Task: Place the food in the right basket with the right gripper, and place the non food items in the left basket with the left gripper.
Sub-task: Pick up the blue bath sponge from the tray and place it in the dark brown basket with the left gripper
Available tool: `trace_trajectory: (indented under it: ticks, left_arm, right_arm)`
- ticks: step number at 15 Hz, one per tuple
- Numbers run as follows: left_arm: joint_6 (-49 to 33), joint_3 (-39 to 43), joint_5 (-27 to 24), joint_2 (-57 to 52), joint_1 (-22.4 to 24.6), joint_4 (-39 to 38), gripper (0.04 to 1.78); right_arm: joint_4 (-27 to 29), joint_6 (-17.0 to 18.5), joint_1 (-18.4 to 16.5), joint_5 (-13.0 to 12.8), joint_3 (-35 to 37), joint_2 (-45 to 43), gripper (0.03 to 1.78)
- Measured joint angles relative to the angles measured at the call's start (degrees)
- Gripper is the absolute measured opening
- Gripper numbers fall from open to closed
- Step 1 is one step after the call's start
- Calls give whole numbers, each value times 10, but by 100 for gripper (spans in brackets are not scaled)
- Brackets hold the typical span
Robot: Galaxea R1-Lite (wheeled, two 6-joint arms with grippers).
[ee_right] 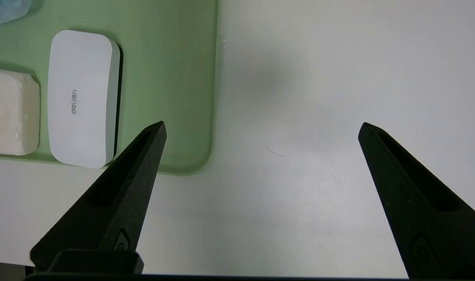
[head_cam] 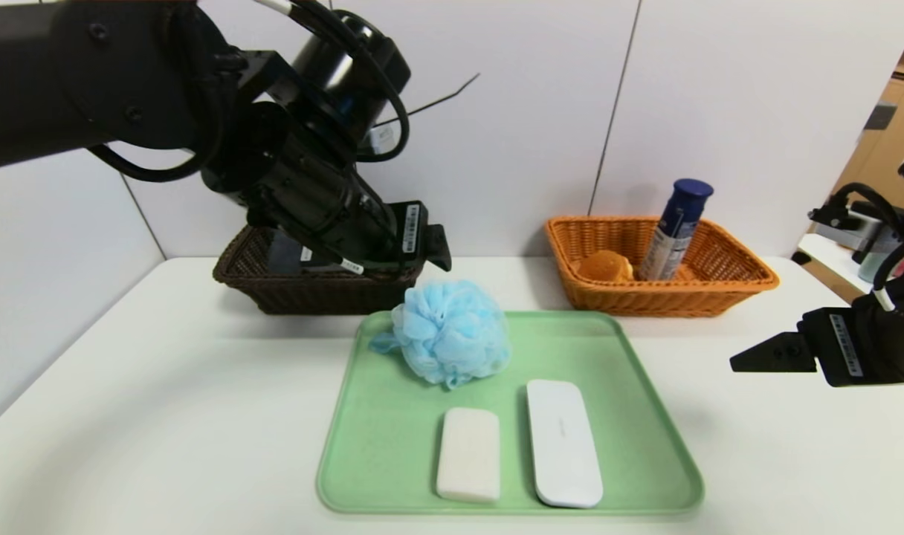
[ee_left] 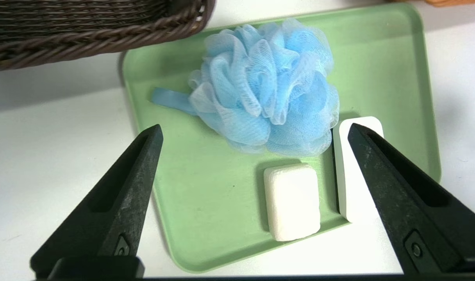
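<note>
Left gripper [ee_left: 253, 130], jaws spread wide and empty, hangs at upper left in front of the dark brown basket [head_cam: 273, 293], near the blue pouf [head_cam: 452, 331].

Light was bright, even and diffuse, coming from above. The white surface [head_cam: 162, 386] showed soft, pale shadows beside the dark basket [head_cam: 311, 293] and under the blue pouf [head_cam: 452, 331]. A faint grey shadow lay on the surface right of the green tray [ee_right: 175, 78]. Straight wall lines bowed slightly toward the head view's edges.

The white oblong case [ee_right: 81, 99] reads "deLi".
</note>
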Motion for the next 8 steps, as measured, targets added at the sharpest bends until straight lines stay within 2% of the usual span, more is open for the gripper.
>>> trace_trajectory:
  ticks: [8]
  left_arm:
    - [7, 0, 14, 69, -38, -59, 169]
  right_arm:
    - [-2, -1, -1, 1, 20, -1, 170]
